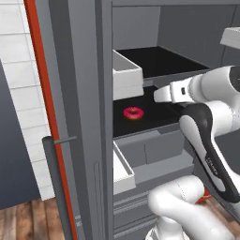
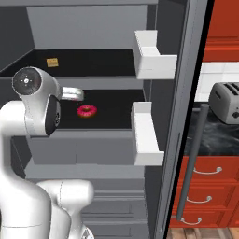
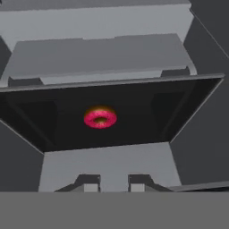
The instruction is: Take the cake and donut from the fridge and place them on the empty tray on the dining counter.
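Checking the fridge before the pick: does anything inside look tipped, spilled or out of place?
Nothing stands out. The donut lies flat on the black middle shelf, icing up, apart from the walls. The cake sits level on the shelf above, about midway back. No spills show, and the white door bins hang straight.

We see flat, even rendered light with no clear source and no hard shadows. The fridge (image 1: 89,117) interior reads dim grey, its black shelves (image 2: 107,109) nearly featureless, so the pink donut (image 3: 100,117) stands out as the one saturated spot. The white arm shows soft shading, no glare. All three views look slightly soft and low-resolution, the hand view blurriest; edges show no bending.
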